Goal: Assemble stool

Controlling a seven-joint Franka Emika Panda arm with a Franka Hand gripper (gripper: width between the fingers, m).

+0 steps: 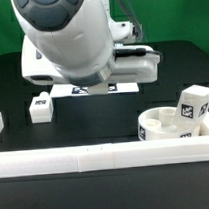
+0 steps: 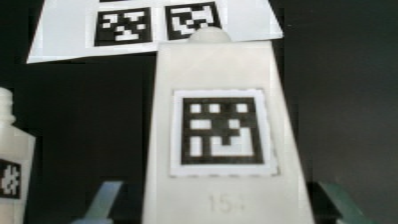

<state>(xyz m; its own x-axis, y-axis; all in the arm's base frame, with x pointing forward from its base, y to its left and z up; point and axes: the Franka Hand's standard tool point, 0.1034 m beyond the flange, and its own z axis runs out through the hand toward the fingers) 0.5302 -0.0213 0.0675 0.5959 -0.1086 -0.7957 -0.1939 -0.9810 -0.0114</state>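
The hand (image 2: 222, 200) grips a white tagged leg (image 2: 222, 120) between its fingers (image 2: 107, 200), near the marker board (image 2: 151, 25). The round seat (image 1: 154, 120) sits on the black counter (image 1: 94, 121).

The arm (image 1: 68, 40) hides the tool (image 2: 222, 205) in the exterior view; the wrist view crops the leg (image 2: 222, 120) and blurry fingertips (image 2: 107, 203).

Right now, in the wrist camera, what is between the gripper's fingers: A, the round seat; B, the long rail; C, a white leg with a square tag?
C: the tagged leg stands between the two fingers, filling most of the view.
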